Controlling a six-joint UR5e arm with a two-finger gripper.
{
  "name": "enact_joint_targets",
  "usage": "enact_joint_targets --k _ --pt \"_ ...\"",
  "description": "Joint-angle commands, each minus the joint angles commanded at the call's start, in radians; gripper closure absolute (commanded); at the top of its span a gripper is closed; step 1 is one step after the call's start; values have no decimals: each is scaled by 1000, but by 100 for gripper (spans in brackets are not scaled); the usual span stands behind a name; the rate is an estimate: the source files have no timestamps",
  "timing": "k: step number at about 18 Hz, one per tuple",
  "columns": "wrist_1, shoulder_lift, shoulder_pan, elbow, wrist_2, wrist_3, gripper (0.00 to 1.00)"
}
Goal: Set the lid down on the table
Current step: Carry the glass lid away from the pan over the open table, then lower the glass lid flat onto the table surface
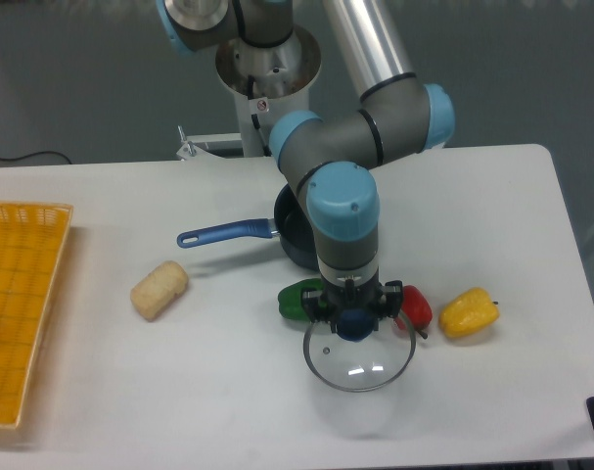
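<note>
Gripper (354,315) clamped on the blue knob of the lid (359,357) | lid low over the table (492,215), between green pepper (298,299) and red pepper (416,307) | pan (287,235) behind.

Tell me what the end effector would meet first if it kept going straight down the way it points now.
The end effector points down, shut on the lid by its blue knob. Straight below appears to be bare table, so the lid's rim would likely touch first. Remaining height is unclear.
</note>
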Motion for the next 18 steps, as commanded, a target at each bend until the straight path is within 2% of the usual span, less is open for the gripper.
enact_joint_targets --k 9,18 --pt "15 -67 2 26 -2 1 51" --pt "23 -91 -2 23 -2 3 51"
